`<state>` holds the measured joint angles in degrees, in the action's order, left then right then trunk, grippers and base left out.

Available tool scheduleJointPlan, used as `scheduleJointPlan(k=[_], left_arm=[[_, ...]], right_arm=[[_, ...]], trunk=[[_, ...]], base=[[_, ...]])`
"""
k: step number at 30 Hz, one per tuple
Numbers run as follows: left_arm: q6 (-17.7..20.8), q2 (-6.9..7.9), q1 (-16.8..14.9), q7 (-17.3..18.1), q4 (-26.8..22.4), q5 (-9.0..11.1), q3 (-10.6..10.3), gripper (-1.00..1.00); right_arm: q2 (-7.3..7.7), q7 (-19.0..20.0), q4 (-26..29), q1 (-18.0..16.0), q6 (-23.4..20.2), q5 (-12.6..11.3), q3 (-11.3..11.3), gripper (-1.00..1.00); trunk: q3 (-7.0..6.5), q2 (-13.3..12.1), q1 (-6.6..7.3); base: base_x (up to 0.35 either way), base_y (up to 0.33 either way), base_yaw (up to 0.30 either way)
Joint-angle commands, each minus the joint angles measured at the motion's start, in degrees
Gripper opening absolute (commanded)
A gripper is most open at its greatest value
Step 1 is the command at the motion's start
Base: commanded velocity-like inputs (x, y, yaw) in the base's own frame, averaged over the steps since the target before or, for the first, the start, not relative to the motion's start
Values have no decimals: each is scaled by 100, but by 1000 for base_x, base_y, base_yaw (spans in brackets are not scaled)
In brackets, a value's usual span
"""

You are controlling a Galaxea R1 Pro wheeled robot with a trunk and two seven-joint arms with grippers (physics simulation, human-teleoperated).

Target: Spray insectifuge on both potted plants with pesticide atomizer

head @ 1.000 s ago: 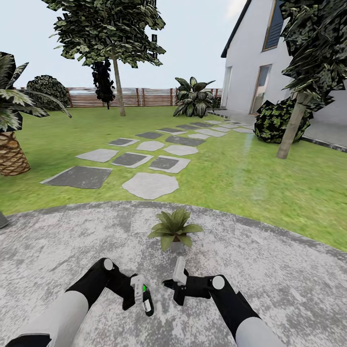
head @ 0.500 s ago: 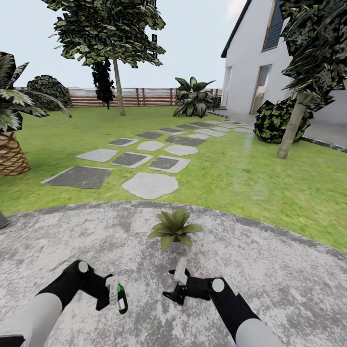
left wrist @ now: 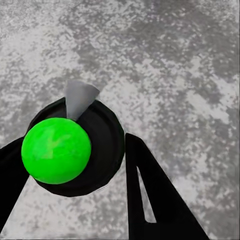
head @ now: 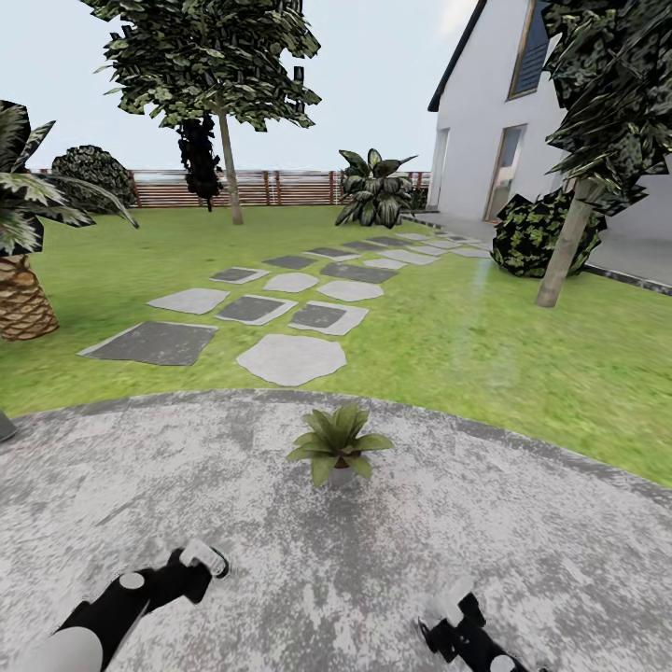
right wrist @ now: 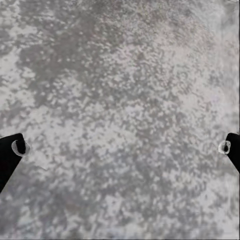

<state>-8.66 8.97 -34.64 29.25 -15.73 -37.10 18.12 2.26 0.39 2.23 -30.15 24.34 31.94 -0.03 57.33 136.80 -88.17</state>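
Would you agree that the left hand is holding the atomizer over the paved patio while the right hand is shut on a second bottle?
Not quite: the right hand is open and holds nothing, as the right wrist view shows, with bare patio between its fingertips. The rest stands: the left hand holds the atomizer over the patio.

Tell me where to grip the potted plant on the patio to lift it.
Grip the small grey pot under the potted plant, coming in low from the near side: the leaves spread wide over it and would likely block a grasp from above. Probably use the open right gripper; the left gripper holds the pesticide atomizer.
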Motion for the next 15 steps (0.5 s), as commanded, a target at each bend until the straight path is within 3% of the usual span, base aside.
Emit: scheduleJointPlan(k=[1, 3, 4, 6, 9, 15], left_arm=[[-10, -39, -2, -327, 55, 28, 51, -100], [39, -164, -3, -787, 81, 82, 69, -100], [149, -258, -13, -1051, 66, 77, 56, -100], [602, -380, -32, -1214, 28, 67, 27, -100], [922, -573, -34, -1264, 11, 49, 4, -100], [1039, -627, -28, -1281, 23, 92, 61, -100]], right_arm=[[15, -480, -28, 51, 57, -339, -17, 100], [24, -1189, -47, 163, 85, -989, -33, 100], [27, -1514, -52, 266, 92, -1450, -37, 100], [27, -1684, -55, 329, 96, -1821, -35, 100], [24, -1734, -56, 355, 99, -1944, -36, 100], [46, -1751, -47, 364, 106, -1976, -50, 100]], trunk=[[5, 2, 1], [5, 2, 1], [5, 2, 1], [5, 2, 1], [5, 2, 1], [5, 2, 1]], base=[[0, 0, 0], [0, 0, 0], [0, 0, 0], [0, 0, 0], [0, 0, 0], [0, 0, 0]])
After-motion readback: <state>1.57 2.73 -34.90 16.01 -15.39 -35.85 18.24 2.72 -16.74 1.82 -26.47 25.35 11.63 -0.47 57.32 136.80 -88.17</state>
